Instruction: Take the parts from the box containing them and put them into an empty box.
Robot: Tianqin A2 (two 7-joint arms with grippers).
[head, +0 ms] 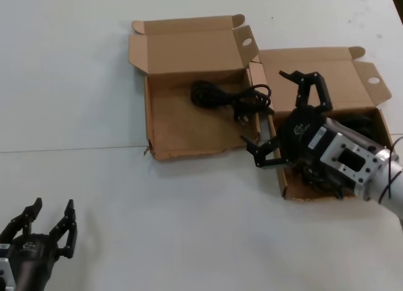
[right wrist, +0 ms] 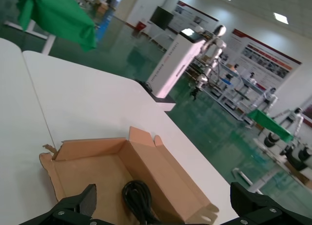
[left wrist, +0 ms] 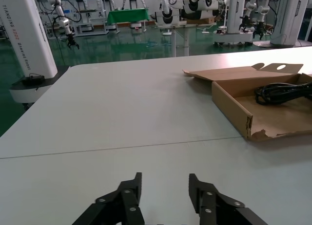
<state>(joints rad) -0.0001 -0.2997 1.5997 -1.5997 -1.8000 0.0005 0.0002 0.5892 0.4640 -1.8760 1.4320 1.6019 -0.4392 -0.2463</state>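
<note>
Cable point(head: 230, 97) is lying limp in torn box point(head: 182, 130); we are judging it light, best pinched mid-bundle. Right gripper point(head: 286, 118) is hovering beside it, jaws apart, empty.

robot lab hall | green floor point(left wrist: 122, 45) | rows of white robots point(left wrist: 234, 10) | wall posters point(right wrist: 263, 52)

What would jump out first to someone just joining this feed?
The right gripper stands wide open and empty between the two open cardboard boxes, over the source box on the robot's right. A coiled black power cable already lies in the torn-cornered box near the table's middle. The left gripper waits open at the near left table edge, far from both.
</note>
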